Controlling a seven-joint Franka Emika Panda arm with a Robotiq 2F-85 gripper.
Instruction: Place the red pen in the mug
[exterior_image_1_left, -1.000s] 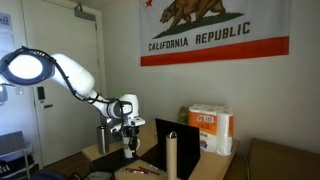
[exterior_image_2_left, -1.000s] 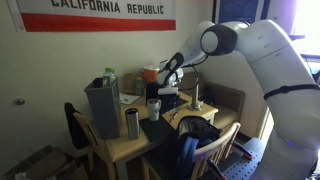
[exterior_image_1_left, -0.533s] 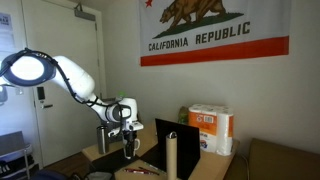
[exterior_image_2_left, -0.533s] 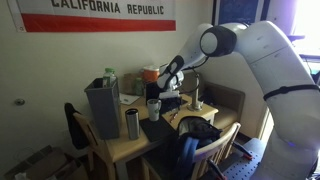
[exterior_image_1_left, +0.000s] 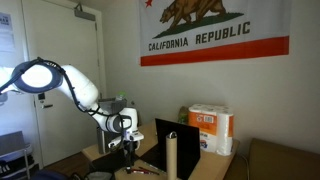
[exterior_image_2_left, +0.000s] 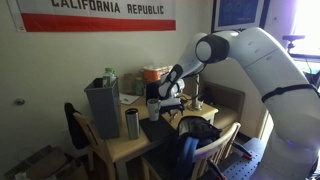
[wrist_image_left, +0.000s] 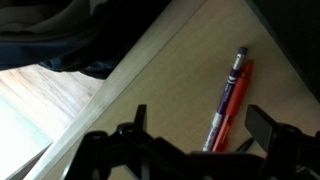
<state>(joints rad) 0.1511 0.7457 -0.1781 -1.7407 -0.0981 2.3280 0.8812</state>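
In the wrist view my gripper (wrist_image_left: 200, 120) is open, its two dark fingers spread wide just above the tan table (wrist_image_left: 170, 70). The red pen (wrist_image_left: 236, 100) lies flat on the table between the fingers, nearer the right one. It rests side by side with a purple pen (wrist_image_left: 226, 98). Nothing is held. In both exterior views the gripper (exterior_image_1_left: 127, 148) (exterior_image_2_left: 166, 96) hangs low over the table. A small white mug (exterior_image_2_left: 153, 108) stands beside the gripper in an exterior view. The mug does not show in the wrist view.
A grey bin (exterior_image_2_left: 102, 105) and a steel tumbler (exterior_image_2_left: 132, 123) stand on the table near the mug. A paper-towel pack (exterior_image_1_left: 212, 128), a black screen (exterior_image_1_left: 160, 140) and an upright roll (exterior_image_1_left: 172, 153) crowd one end. Chairs (exterior_image_2_left: 205, 150) stand along the table's edge.
The arm has dipped lower toward the table and the jaws have spread from nearly shut to wide open.
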